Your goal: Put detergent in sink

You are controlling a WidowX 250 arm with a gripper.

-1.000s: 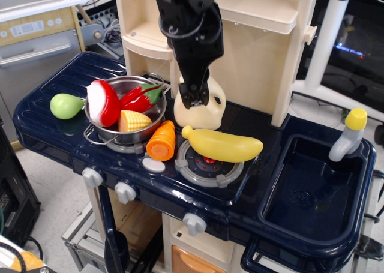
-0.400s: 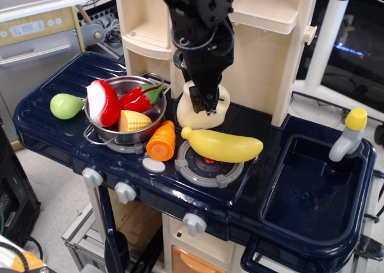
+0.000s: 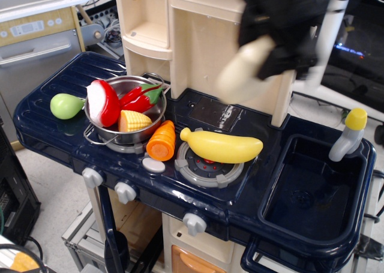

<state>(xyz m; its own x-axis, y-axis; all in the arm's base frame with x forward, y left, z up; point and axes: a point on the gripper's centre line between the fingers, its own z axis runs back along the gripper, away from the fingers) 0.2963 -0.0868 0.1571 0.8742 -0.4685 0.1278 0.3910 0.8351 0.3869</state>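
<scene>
observation.image: detergent [image 3: 246, 69] blurred, airborne under gripper [image 3: 279, 51]; sink [image 3: 360, 216] empty.

Glossy navy plastic forms the sink [image 3: 367, 183], the pot [image 3: 157, 114] is shiny metal, the banana [image 3: 222, 145] smooth plastic.

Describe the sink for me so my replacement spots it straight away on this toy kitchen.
On the dark navy toy kitchen counter, go to the right end. The sink is the deep rectangular navy basin sunk there, below the grey faucet with a yellow top. Unlike the round steel pot at left, it holds nothing.
</scene>
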